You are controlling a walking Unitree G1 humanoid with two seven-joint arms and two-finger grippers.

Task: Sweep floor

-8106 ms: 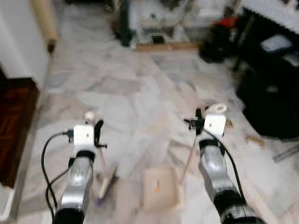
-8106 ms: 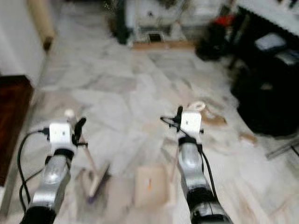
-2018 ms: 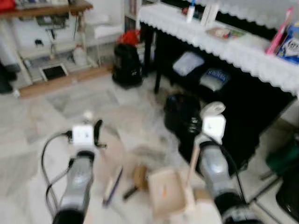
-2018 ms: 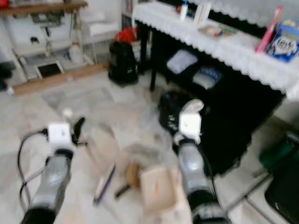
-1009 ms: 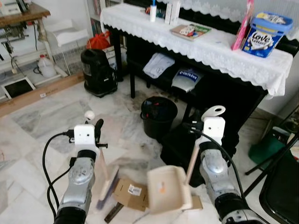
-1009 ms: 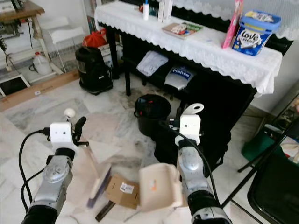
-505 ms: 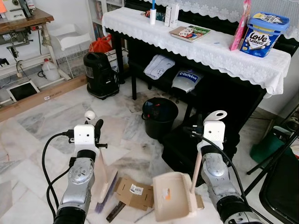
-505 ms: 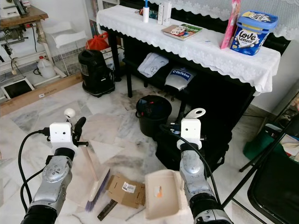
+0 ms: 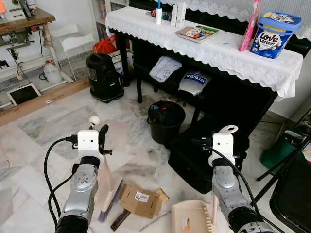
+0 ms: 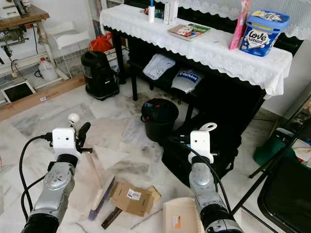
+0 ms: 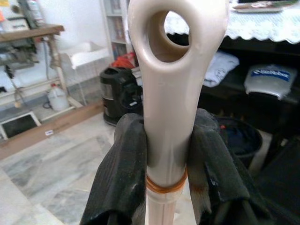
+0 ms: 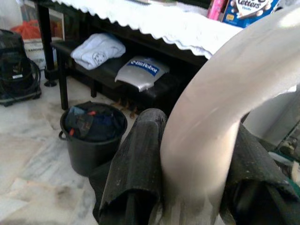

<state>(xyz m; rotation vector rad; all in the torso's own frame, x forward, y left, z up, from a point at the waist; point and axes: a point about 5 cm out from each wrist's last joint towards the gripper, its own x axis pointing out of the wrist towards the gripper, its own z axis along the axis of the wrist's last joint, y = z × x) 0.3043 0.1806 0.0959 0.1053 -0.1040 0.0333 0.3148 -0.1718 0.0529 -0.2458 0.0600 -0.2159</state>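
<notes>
Marble floor (image 9: 43,160), cluttered room. A long-handled broom (image 10: 99,194) is held by the left gripper (image 11: 168,154); its beige handle is clamped tight between the two black fingers (image 11: 124,178), just below the hanging loop. The bristle head is set on the floor at about 9 o'clock from a flattened cardboard box (image 9: 141,200), close beside it, with a dark flat strip (image 9: 119,220) near the bristles.

A beige dustpan (image 9: 192,217) is held by the right gripper (image 12: 192,187), whose fingers are closed around the curved top of the pan's handle. The pan lies low at about 4 o'clock from the box, slightly apart from it.

A black bucket (image 9: 166,121) stands at 12 o'clock from the box, in front of a dark upright piano (image 9: 209,48) covered with white lace cloth.

Handling, judged: both tools are taken to be light, stiff plastic with smooth, somewhat slippery handles, so twisting in the grip is a risk under sideways load. The high hold gives reach but little leverage. The cardboard is light and may slide rather than ride onto the pan; the pan edge is best kept flat against the floor.
</notes>
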